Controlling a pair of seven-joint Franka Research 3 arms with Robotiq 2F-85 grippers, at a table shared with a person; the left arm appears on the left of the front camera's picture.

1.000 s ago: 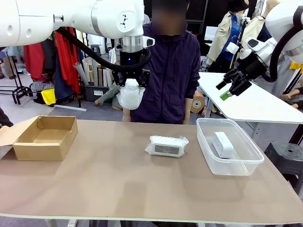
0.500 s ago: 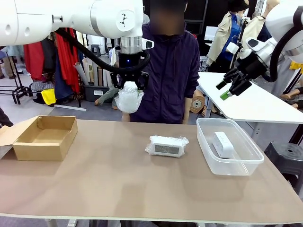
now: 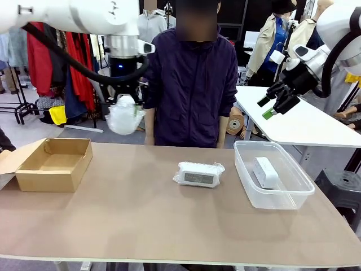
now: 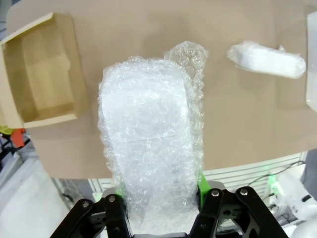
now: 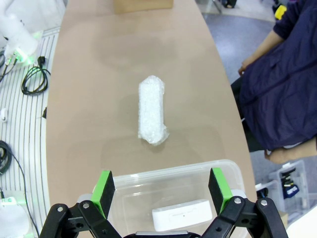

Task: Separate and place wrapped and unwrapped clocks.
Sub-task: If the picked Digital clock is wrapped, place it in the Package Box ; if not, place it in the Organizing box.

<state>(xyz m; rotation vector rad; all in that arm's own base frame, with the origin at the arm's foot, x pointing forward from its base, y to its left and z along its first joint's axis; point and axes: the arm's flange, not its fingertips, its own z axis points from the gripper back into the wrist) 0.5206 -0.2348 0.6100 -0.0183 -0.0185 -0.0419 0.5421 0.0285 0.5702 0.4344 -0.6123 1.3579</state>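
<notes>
Over your tan bench (image 3: 141, 220) the left gripper (image 3: 124, 100) pinches one whitish bubble-wrapped clock (image 3: 124, 116), held high near the open brown cardboard box (image 3: 53, 165) — probably its destination; the right gripper (image 3: 274, 105) hangs spread, empty.

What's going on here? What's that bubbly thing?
The robot is sorting clocks. Its left tool is shut on a bubble-wrapped clock, up in the air near the cardboard box. A second wrapped clock lies on the table. The bare clock sits in the clear tub. The right tool hangs open, and a person stands at the far side.
</notes>
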